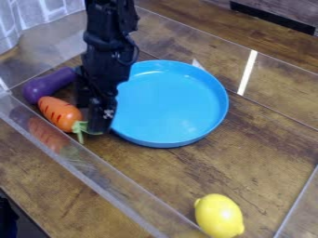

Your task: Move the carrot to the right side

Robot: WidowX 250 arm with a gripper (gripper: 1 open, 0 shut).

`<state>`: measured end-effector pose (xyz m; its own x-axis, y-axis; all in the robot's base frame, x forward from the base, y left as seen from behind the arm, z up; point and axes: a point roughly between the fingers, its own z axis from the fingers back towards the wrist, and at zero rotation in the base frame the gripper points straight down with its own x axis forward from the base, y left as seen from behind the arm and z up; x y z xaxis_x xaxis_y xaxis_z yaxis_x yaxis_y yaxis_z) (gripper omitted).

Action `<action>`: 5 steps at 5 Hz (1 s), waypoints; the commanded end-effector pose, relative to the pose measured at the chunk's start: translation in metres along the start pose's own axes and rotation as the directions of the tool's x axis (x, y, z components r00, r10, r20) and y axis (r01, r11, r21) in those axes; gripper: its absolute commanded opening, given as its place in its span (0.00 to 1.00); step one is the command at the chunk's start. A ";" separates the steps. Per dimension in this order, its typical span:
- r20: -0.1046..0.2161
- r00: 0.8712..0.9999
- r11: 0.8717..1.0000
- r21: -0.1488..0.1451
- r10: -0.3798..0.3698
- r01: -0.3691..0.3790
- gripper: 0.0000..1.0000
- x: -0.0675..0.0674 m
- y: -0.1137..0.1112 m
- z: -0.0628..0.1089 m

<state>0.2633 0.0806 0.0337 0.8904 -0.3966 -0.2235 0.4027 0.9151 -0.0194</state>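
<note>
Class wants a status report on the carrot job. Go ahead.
Pincer open, low at carrot's leafy end. Carrot not gripped, left of blue plate. Plate lies to its right, possibly in the way.

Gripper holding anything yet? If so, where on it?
Nothing looks held: the gripper is open, down beside the leafy end of the carrot, which lies on the table.

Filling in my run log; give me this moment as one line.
hand: open, low beside carrot | carrot: not visibly held, left of blue plate | lemon: near front edge | task: carrot not yet moved right
</note>
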 end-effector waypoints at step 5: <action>-0.008 1.000 0.999 0.046 -0.006 0.006 0.00 0.003 0.009 0.006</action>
<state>0.2590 0.0850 0.0225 0.8718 -0.4019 -0.2800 0.4132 0.9104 -0.0203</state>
